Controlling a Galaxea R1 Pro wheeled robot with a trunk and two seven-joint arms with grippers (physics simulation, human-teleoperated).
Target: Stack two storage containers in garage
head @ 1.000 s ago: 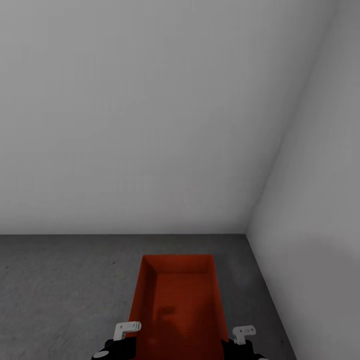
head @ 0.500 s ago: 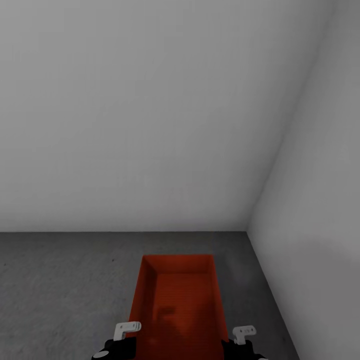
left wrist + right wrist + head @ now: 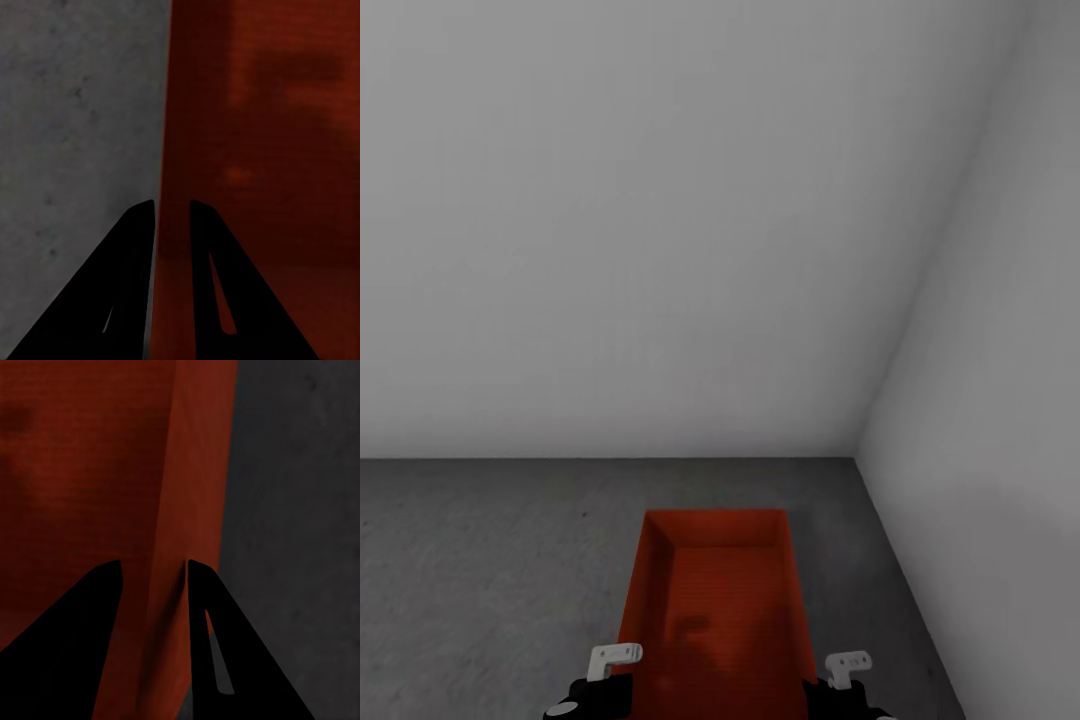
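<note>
One orange-red storage container (image 3: pixel 715 600) is held lengthwise in front of me over the dark grey floor (image 3: pixel 490 560) of the garage. My left gripper (image 3: pixel 615 665) is shut on the left wall of the container (image 3: pixel 255 150); in the left wrist view the left gripper (image 3: pixel 172 204) has one finger on each side of that wall. My right gripper (image 3: pixel 845 668) grips the opposite wall of the container (image 3: pixel 90 472), and the right wrist view shows the right gripper (image 3: pixel 150 562) straddling it the same way. The bin is empty.
A plain white back wall (image 3: pixel 660 250) meets a white side wall (image 3: pixel 1000 400) in a corner just ahead on the right. Bare speckled floor (image 3: pixel 75 112) stretches to the left of the bin, and a narrower strip of floor (image 3: pixel 300 510) lies to its right.
The line where floor meets back wall has slid slightly up the picture, so the camera has moved. The container and both grippers keep their place in the view.
</note>
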